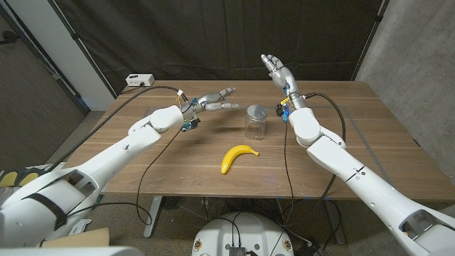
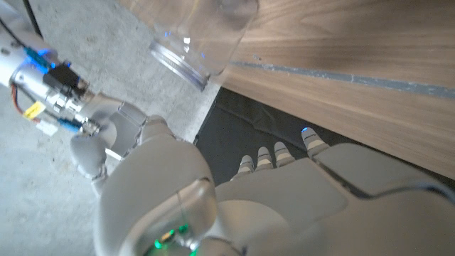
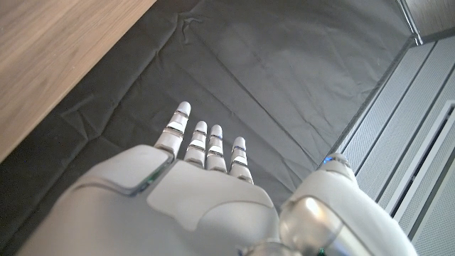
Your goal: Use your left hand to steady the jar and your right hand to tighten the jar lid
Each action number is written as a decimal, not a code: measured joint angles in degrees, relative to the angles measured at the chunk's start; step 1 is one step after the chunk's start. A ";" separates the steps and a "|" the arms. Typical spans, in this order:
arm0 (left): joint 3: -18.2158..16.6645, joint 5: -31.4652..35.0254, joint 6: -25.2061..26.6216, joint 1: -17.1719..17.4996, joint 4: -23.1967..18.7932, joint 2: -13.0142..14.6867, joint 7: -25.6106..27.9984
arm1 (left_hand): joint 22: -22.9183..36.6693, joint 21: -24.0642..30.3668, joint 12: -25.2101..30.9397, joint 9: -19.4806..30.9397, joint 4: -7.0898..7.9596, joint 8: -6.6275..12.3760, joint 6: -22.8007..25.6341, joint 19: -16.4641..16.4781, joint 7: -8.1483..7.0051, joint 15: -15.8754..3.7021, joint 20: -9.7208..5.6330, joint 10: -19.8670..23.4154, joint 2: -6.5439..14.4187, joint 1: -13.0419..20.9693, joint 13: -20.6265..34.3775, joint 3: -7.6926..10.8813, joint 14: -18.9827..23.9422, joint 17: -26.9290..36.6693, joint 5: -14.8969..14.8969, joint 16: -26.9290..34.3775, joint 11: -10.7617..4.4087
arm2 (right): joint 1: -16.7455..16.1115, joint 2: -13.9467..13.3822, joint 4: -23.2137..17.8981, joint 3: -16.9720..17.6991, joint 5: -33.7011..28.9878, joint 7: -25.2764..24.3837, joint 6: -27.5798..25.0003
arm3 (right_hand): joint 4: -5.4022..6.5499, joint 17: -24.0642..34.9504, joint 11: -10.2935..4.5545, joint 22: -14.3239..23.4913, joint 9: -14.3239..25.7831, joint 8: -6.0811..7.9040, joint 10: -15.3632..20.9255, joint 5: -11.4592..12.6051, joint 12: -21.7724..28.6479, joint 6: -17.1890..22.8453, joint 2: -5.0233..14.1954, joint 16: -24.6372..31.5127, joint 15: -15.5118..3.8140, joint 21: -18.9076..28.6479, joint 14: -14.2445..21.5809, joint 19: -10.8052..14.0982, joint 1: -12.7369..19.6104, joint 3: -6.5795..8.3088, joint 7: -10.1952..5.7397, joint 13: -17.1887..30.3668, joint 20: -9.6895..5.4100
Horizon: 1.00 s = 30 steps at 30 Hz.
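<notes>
The jar [image 1: 255,126], clear, rigid, likely light and slick, stands just behind the banana [image 1: 237,156]; my left hand [image 1: 213,101] and right hand [image 1: 278,71] hover empty, fingers spread, so I'd grip its wall and pinch the lid [image 1: 256,112] rim.

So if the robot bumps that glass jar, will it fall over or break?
The jar looks like clear glass, so probably breakable and slippery. It stands upright and looks empty, so it's likely light and might slide or tip. Tipped over, its round body could roll.
</notes>
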 measured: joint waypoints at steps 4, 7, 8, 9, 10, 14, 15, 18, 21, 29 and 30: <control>-3.11 -2.69 -0.86 3.47 -2.03 0.21 2.68 | 0.01 0.00 0.33 -0.26 0.52 0.28 0.00 0.00 -0.73 -0.54 0.00 -0.01 0.73 -0.73 -0.05 -0.08 0.12 0.00 -0.43 0.22 -1.18 | -0.08 0.13 1.65 0.95 2.97 2.34 2.83 | -0.19 0.00 -0.27 0.00 0.00 0.00 0.27 0.00 0.00 0.59 0.10 0.00 -0.04 0.00 0.05 0.21 0.10 0.19 -0.39 0.00 0.22; -4.98 -4.25 -2.00 5.58 -2.90 0.08 4.91 | 0.25 0.29 0.57 -0.26 0.52 0.56 -0.06 -0.29 -1.27 -0.68 -0.29 -0.01 0.83 -0.82 -0.05 -0.08 -0.03 -0.16 -0.88 0.22 -1.18 | -0.01 0.16 2.96 1.54 4.83 3.85 4.20 | -0.23 0.00 -0.67 0.00 0.00 0.35 0.67 0.00 0.00 0.89 0.10 0.00 -0.55 -0.25 0.56 -0.12 0.10 0.24 -0.69 0.00 0.55; -5.32 -4.98 -2.65 5.97 -3.04 0.05 5.97 | 0.26 0.29 0.58 -0.26 0.52 0.56 0.02 -0.29 -1.35 -0.77 -0.29 -0.01 1.04 -1.04 -0.15 -0.08 -0.11 -0.22 -0.88 0.22 -1.18 | 0.11 0.18 3.73 1.81 5.03 4.13 4.43 | -0.23 0.00 -0.87 0.00 0.01 0.35 0.87 0.00 0.00 1.21 0.10 0.00 -0.71 -0.39 0.72 -0.32 0.10 0.24 -0.60 0.00 0.74; -6.42 -5.52 -3.14 7.29 -3.47 -0.10 6.87 | 0.26 0.29 0.58 -0.26 0.72 0.56 0.02 -0.29 -1.35 -0.76 -0.29 -0.01 1.04 -1.04 -0.26 -0.27 -0.11 -0.23 -0.88 0.22 -1.18 | 0.23 0.20 4.28 2.02 5.93 4.99 5.25 | -0.23 0.00 -0.96 0.00 0.01 0.35 0.96 0.00 0.00 1.30 0.10 0.00 -0.80 -0.39 0.64 -0.31 0.10 0.24 -0.52 0.00 0.74; -6.42 -5.66 -3.27 7.29 -3.47 -0.10 7.11 | 0.26 0.29 0.58 -0.26 0.76 0.56 -0.02 -0.28 -1.39 -0.76 -0.31 -0.01 1.01 -1.06 -0.31 -0.31 -0.11 -0.23 -1.14 0.22 -1.18 | 0.28 0.21 4.48 2.10 5.93 4.99 5.25 | -0.24 0.00 -0.96 0.00 0.01 0.35 0.96 0.00 0.00 1.31 0.10 0.00 -0.93 -0.61 0.50 -0.31 0.10 0.23 -0.52 0.00 0.74; -9.23 -8.25 -5.34 10.29 -4.35 -0.54 9.81 | 0.23 0.50 1.01 -0.30 1.67 0.89 1.26 -0.35 -3.41 -0.76 -0.78 -0.01 1.30 -2.98 -0.53 -0.77 -0.10 -0.23 -2.04 0.44 -1.18 | 0.91 0.65 7.42 2.91 8.30 6.83 7.50 | -0.55 0.00 -1.27 0.00 0.01 0.35 1.27 0.00 0.00 1.54 0.10 0.00 -0.93 -0.88 0.51 -0.64 0.10 -0.08 -0.74 0.00 1.05; -9.59 -8.46 -5.45 10.69 -4.41 -0.60 9.90 | 0.16 0.50 1.01 -0.45 1.88 0.99 1.68 -0.35 -3.83 -0.92 -0.78 -0.01 1.34 -3.61 -0.58 -0.98 -0.18 -0.38 -2.28 0.44 -1.17 | 0.97 0.71 7.67 2.97 8.71 7.12 7.91 | -0.55 0.00 -1.27 0.00 0.01 0.35 1.27 0.00 0.00 1.73 0.10 0.00 -0.94 -0.88 0.51 -0.64 0.10 -0.08 -0.92 0.00 1.05; -9.59 -10.78 -6.75 10.69 -4.41 -0.60 10.18 | 0.07 0.50 1.01 -0.52 2.33 1.00 2.05 -0.20 -4.84 -1.42 -1.28 -0.04 1.75 -4.32 -0.82 -1.16 0.05 -0.49 -2.71 0.44 -1.21 | 1.63 1.40 10.34 3.53 8.71 7.12 7.91 | -0.55 0.00 -1.49 0.00 0.01 0.35 1.49 0.00 0.11 2.23 0.10 0.00 -0.93 -1.23 0.51 -0.64 0.10 -0.08 -0.81 0.00 1.05; -11.39 -12.20 -7.48 12.58 -4.36 -0.66 10.18 | 0.07 0.49 1.01 -0.52 2.73 0.49 1.52 -0.22 -5.37 -1.87 -1.26 -0.20 1.84 -5.29 -0.86 -1.34 0.01 -0.49 -3.14 0.19 -1.60 | 2.60 1.90 12.83 3.86 11.30 8.82 9.88 | -0.55 0.00 -1.52 0.01 0.01 0.35 1.86 0.00 0.33 2.22 0.10 0.00 -0.81 -1.23 1.04 -0.64 0.10 -0.08 -0.82 0.01 1.05; -13.81 -17.21 -9.81 14.69 -3.44 -0.92 8.63 | 0.07 0.23 1.01 -0.79 4.61 0.38 2.71 -0.22 -6.02 -1.87 -1.26 -0.20 4.09 -8.15 -1.37 -1.39 0.01 -0.49 -3.56 0.17 -1.60 | 4.73 1.41 15.18 3.76 13.06 10.55 9.99 | -0.55 0.01 -1.28 0.16 -0.27 0.86 4.75 0.00 0.95 4.26 0.65 0.44 -0.61 -1.23 4.09 1.67 0.15 -0.08 0.01 -0.25 0.85; -13.81 -18.00 -10.04 14.69 -3.44 -0.92 8.21 | 0.07 0.23 1.01 -0.79 4.78 0.38 2.81 -0.22 -5.93 -1.87 -1.26 -0.18 4.30 -8.36 -1.37 -1.35 0.01 -0.49 -3.56 0.17 -1.58 | 4.83 1.33 15.17 3.69 13.06 10.55 9.99 | -0.55 0.01 -1.28 0.16 -0.27 0.86 4.75 0.00 0.95 4.26 0.83 0.44 -0.71 -1.23 4.19 1.86 -0.04 -0.08 0.00 -0.26 1.04</control>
